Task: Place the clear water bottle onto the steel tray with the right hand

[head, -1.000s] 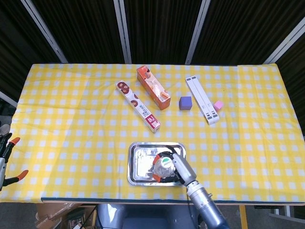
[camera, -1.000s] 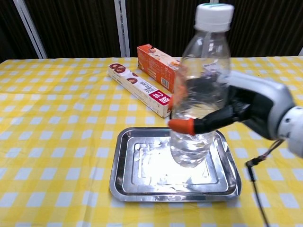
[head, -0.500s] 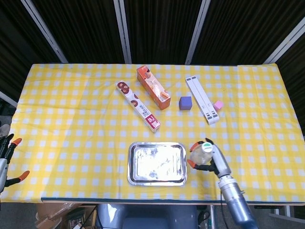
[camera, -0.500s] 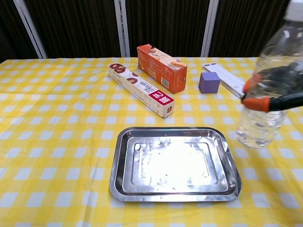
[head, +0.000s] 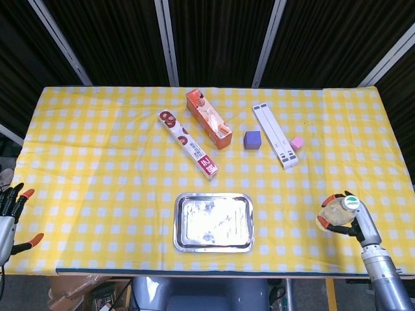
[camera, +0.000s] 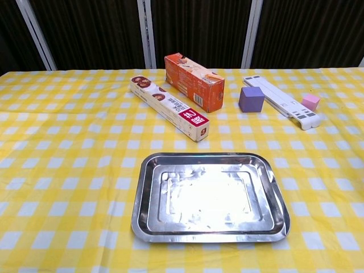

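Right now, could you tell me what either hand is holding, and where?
The right hand grips the water bottle around its body; the left hand holds nothing.

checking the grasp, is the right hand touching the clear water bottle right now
Touching. The head view shows the right hand wrapped around the clear water bottle, orange fingertips on its side, well right of the steel tray.

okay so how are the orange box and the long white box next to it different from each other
The orange box is shorter and taller, standing on a long edge; the long white box is slimmer, lower and reaches further toward the steel tray. The orange box is orange nearly all over; the white box is white with dark round pictures at its far end and a red label at its near end. Both lie on the same diagonal across the checked cloth, side by side.
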You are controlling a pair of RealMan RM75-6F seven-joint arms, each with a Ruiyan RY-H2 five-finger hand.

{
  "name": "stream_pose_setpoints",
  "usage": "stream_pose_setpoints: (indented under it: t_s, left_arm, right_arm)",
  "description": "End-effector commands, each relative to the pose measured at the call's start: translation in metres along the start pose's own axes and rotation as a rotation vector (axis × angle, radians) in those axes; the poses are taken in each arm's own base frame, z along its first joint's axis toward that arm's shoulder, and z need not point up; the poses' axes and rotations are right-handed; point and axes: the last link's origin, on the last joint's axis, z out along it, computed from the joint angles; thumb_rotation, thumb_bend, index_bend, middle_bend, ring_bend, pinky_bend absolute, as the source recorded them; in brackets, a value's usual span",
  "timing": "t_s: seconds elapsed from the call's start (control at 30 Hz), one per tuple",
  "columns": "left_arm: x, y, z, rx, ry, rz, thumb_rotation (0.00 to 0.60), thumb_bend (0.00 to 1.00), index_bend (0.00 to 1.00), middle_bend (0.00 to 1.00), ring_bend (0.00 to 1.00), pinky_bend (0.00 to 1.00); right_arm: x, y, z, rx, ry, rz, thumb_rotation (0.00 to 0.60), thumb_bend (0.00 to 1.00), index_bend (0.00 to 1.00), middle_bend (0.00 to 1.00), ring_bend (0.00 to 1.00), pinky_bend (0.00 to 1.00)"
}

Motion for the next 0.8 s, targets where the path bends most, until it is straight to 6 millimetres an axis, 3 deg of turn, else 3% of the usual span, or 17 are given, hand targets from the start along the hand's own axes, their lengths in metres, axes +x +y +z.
stream_pose_setpoints:
  t_s: [0.03, 0.27, 0.5, 0.67, 0.8]
  left_arm:
    - [0.001, -0.001, 0.0, 0.003, 0.001, -0.003, 0.6, 0.19, 0.11, 0.0, 0.0, 0.0]
    - [0.002, -0.005, 0.003, 0.011, 0.0, -0.008, 0.6, 0.19, 0.11, 0.0, 0.0, 0.0]
    - [-0.001, -0.006, 0.007, 0.017, -0.016, -0.004, 0.6, 0.19, 0.11, 0.0, 0.0, 0.0]
    - [-0.001, -0.009, 0.009, 0.029, -0.018, -0.01, 0.6, 0.19, 0.11, 0.0, 0.0, 0.0]
    - [-0.001, -0.01, 0.009, 0.032, -0.023, -0.013, 0.6, 0.19, 0.11, 0.0, 0.0, 0.0]
  right_arm:
    - [-0.032, -0.014, 0.005, 0.049, -0.072, 0.052, 0.6, 0.33, 0.85, 0.61, 0.29, 0.0]
    - [-0.118, -0.049, 0.016, 0.159, -0.223, 0.105, 0.6, 0.33, 0.85, 0.61, 0.3, 0.0]
    - [-0.177, -0.079, 0.029, 0.201, -0.286, 0.112, 0.6, 0.33, 0.85, 0.61, 0.3, 0.0]
    - [-0.197, -0.094, 0.038, 0.206, -0.281, 0.1, 0.6, 0.33, 0.85, 0.61, 0.3, 0.0]
    - [-0.203, -0.095, 0.045, 0.205, -0.247, 0.035, 0.6, 0.33, 0.85, 0.61, 0.3, 0.0]
